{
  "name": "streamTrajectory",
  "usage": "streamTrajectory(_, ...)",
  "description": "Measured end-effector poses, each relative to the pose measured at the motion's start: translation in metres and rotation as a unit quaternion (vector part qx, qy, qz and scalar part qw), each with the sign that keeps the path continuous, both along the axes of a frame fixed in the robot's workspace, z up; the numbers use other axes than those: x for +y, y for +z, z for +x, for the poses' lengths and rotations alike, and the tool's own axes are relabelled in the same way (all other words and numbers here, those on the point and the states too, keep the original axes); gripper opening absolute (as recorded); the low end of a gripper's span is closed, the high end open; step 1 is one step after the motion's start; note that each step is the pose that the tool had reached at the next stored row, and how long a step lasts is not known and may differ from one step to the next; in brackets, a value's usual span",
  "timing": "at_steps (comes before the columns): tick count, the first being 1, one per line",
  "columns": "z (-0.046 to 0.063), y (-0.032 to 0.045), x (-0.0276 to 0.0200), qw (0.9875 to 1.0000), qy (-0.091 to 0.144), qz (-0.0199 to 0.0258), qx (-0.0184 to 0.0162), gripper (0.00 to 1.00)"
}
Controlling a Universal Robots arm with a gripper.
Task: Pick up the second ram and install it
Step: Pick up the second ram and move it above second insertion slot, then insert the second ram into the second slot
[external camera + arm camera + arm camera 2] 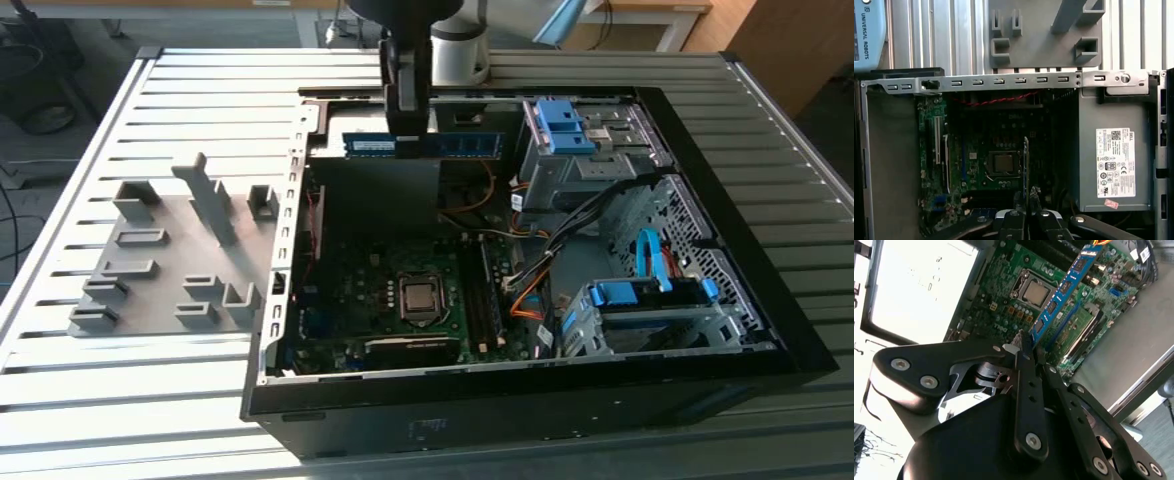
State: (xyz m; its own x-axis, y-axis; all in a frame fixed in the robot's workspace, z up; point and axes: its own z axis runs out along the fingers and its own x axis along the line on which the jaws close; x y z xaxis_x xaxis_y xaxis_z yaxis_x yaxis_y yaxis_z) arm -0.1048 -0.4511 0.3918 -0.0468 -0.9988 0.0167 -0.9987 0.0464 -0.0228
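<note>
1. The second ram [422, 145] is gripped by the fingers [1020, 342] near its middle, closed on its edge. It hangs above the open computer case [694, 130], over the power supply [380, 195] end. In the second wrist view it runs out from the gripper [1026, 347] toward the motherboard [1004, 295], chips showing along the blue board.
2. Not seated yet: in the first wrist view the stick [1026, 165] is seen edge-on above the board, next to the CPU [1002, 163]. The slots themselves are dark, so I can't tell how well it lines up with them.
3. Risk, slip: the grip is on a thin edge near the middle, so any side load on contact could pivot the stick in the fingers.
4. Risk, misalignment: a small yaw or offset at the slot puts the board on the latch or slot wall instead of in the groove, and pressing then could bend it (or stress the motherboard).
5. Risk, snag: loose cables [534, 265] sit near the slots, beside the drive cage [587, 150].
6. The grey holder fixture [167, 250] sits on the surface [80, 400] outside the case, well apart.
</note>
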Motion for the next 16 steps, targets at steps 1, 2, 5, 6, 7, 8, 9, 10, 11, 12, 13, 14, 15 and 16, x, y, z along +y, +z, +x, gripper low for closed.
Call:
streamTrajectory(1, 0.002, -0.0001, 0.0000, 1.0000, 0.000, 0.0000, 0.0001, 0.14)
streamTrajectory(2, 0.004, -0.0004, 0.0000, 1.0000, 0.000, 0.0000, 0.0001, 0.14)
streamTrajectory(5, 0.011, -0.0012, 0.0000, 1.0000, 0.000, 0.0000, 0.0004, 0.14)
streamTrajectory(6, 0.013, -0.0014, 0.0000, 1.0000, 0.000, 0.0000, 0.0004, 0.14)
streamTrajectory(7, 0.014, -0.0016, 0.0000, 1.0000, 0.000, 0.0000, 0.0004, 0.14)
streamTrajectory(8, 0.014, -0.0016, -0.0001, 1.0000, 0.000, 0.0000, 0.0004, 0.14)
streamTrajectory(9, 0.014, -0.0016, -0.0001, 1.0000, 0.000, 0.0000, 0.0004, 0.14)
streamTrajectory(10, 0.014, -0.0016, -0.0001, 1.0000, 0.000, 0.0000, 0.0004, 0.14)
streamTrajectory(11, 0.014, -0.0016, 0.0000, 1.0000, 0.000, 0.0000, 0.0004, 0.14)
streamTrajectory(12, 0.014, -0.0016, 0.0000, 1.0000, 0.000, 0.0000, 0.0005, 0.14)
streamTrajectory(13, 0.014, -0.0016, 0.0000, 1.0000, 0.000, 0.0000, 0.0004, 0.14)
streamTrajectory(14, 0.014, -0.0016, 0.0000, 1.0000, 0.000, 0.0000, 0.0004, 0.14)
streamTrajectory(15, 0.014, -0.0016, 0.0000, 1.0000, 0.000, 0.0000, 0.0004, 0.14)
streamTrajectory(16, 0.015, -0.0016, 0.0000, 1.0000, 0.000, 0.0000, 0.0004, 0.14)
